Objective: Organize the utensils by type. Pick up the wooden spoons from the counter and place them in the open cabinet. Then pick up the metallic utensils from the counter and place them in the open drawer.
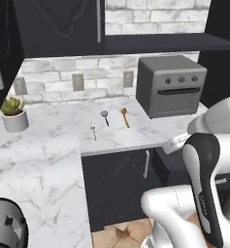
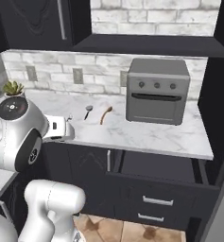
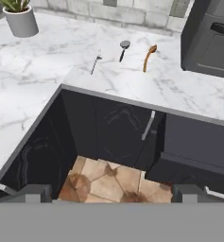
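Observation:
On the white marble counter lie three utensils in a row. A thin silver utensil is on the left, a small grey-headed ladle in the middle and an orange-brown wooden spoon on the right. The base views show the same spoon and ladle. My gripper hangs open and empty in front of the counter edge, well short of them, over the floor. The open drawer juts out below the counter at the right. The open cabinet shows a dark shelf above.
A grey toaster oven stands on the counter right of the utensils. A potted plant sits in the left corner. Black base cabinet doors with a silver handle face me. The cabinet door hangs above at the left.

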Robot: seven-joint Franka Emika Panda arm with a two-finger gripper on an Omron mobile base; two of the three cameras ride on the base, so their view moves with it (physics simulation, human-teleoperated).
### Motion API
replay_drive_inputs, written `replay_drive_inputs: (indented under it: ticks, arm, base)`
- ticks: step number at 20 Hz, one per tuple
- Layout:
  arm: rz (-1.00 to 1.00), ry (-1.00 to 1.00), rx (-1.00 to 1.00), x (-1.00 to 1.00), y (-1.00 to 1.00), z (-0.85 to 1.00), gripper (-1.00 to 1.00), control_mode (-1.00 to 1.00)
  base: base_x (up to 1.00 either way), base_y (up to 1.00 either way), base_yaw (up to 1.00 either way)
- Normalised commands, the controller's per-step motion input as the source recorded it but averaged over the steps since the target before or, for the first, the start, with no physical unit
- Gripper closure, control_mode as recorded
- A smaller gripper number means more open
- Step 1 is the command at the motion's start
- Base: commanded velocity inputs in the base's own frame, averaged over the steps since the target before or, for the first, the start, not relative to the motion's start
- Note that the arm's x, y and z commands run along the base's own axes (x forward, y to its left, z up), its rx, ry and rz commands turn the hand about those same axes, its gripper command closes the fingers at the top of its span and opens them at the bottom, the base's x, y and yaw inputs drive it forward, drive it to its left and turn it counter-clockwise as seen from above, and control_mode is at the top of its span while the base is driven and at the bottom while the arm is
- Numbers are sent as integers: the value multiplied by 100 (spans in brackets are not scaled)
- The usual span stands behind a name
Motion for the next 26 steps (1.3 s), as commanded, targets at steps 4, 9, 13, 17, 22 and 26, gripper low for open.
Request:
replay_drive_inputs:
  ticks: [4,9,13,17,22,26]
  arm:
    - [0,0,0,0,0,0,-100,100]
    - [0,0,0,0,0,0,-100,100]
    - [0,0,0,0,0,0,-100,100]
    - [0,0,0,0,0,0,-100,100]
    - [0,0,0,0,0,0,-100,100]
    - [0,0,0,0,0,0,-100,100]
  base:
    - [68,14,0]
    - [39,19,0]
    - [14,6,0]
    - [14,4,-2]
    - [33,16,-2]
    - [11,7,0]
